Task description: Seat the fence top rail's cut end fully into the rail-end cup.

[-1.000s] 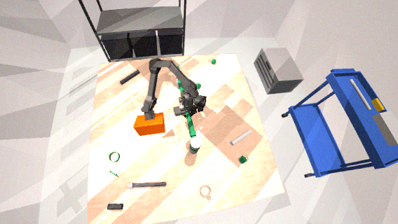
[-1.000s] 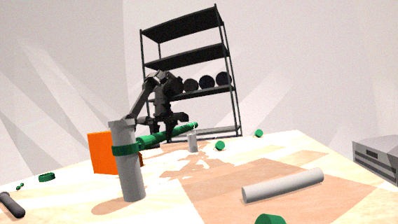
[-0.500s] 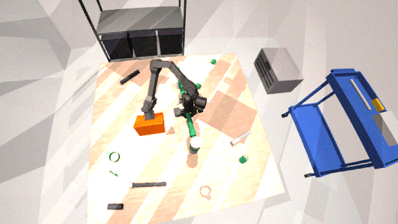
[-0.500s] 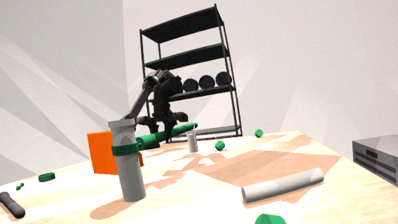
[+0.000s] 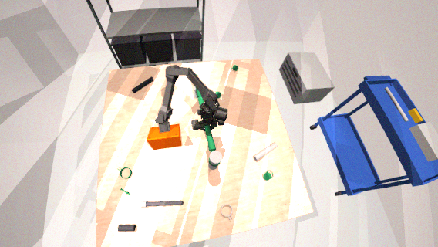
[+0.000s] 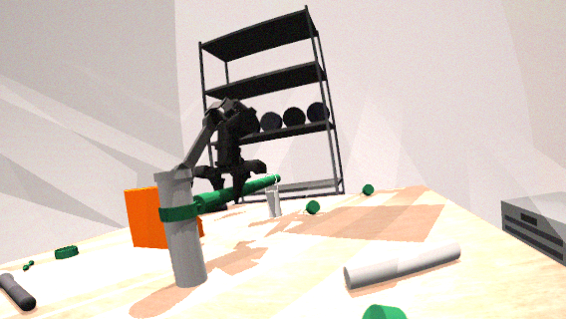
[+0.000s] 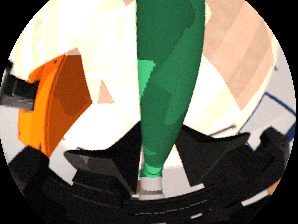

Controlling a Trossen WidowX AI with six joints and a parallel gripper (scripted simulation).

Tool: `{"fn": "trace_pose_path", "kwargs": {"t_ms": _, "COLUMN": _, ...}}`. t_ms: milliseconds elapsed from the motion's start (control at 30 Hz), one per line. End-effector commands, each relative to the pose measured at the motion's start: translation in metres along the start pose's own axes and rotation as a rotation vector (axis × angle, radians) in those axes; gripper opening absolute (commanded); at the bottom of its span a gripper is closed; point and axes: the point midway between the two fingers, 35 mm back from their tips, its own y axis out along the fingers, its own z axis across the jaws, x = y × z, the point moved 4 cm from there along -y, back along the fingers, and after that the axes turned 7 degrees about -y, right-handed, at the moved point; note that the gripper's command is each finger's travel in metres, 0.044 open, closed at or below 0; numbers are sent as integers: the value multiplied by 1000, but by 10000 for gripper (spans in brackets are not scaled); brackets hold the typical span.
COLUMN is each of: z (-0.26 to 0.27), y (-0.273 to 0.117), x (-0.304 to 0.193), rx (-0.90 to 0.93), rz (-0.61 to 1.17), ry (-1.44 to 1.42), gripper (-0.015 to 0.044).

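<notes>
Gripped partway open around the green rail [image 5: 210,140] [image 6: 231,191] [image 7: 167,65] by the claw [image 5: 207,125] [image 6: 230,191] [image 7: 154,121]; threaded far, apparently near-seated at near post [image 5: 215,157] [image 6: 183,254]; release left.

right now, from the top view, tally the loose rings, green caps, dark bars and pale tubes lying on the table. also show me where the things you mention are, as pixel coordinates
rings [image 5: 131,173] [image 5: 220,211] [image 6: 67,252]: 2
green caps [image 5: 267,175] [image 5: 235,68] [image 5: 218,94] [image 6: 368,189] [image 6: 312,206] [image 6: 384,313]: 3
dark bars [image 5: 143,85] [image 5: 163,203] [image 5: 126,228] [image 6: 17,292]: 3
pale tube [image 5: 265,151] [image 6: 403,266]: 1
total: 9
</notes>
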Motion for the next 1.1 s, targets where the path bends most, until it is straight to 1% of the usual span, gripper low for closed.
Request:
{"fn": "trace_pose_path", "kwargs": {"t_ms": 0, "z": 0, "y": 0, "x": 0, "rx": 0, "rz": 0, "ry": 0, "gripper": 0}}
{"fn": "trace_pose_path", "kwargs": {"t_ms": 133, "z": 0, "y": 0, "x": 0, "rx": 0, "rz": 0, "ry": 0, "gripper": 0}}
{"fn": "trace_pose_path", "kwargs": {"t_ms": 467, "z": 0, "y": -1, "x": 1, "rx": 0, "rz": 0, "ry": 0, "gripper": 262}}
{"fn": "trace_pose_path", "kwargs": {"t_ms": 567, "z": -1, "y": -9, "x": 5, "rx": 0, "rz": 0, "ry": 0, "gripper": 341}}
{"fn": "trace_pose_path", "kwargs": {"t_ms": 700, "z": -3, "y": -28, "x": 17, "rx": 1, "rz": -1, "ry": 1, "gripper": 440}}
{"fn": "trace_pose_path", "kwargs": {"t_ms": 833, "z": -4, "y": -46, "x": 30, "rx": 2, "rz": -1, "ry": 1, "gripper": 440}}
{"fn": "trace_pose_path", "kwargs": {"t_ms": 967, "z": -4, "y": -47, "x": 28, "rx": -4, "rz": 4, "ry": -4, "gripper": 440}}
{"fn": "trace_pose_path", "kwargs": {"t_ms": 1067, "z": -4, "y": -65, "x": 29, "rx": -4, "rz": 5, "ry": -3, "gripper": 440}}
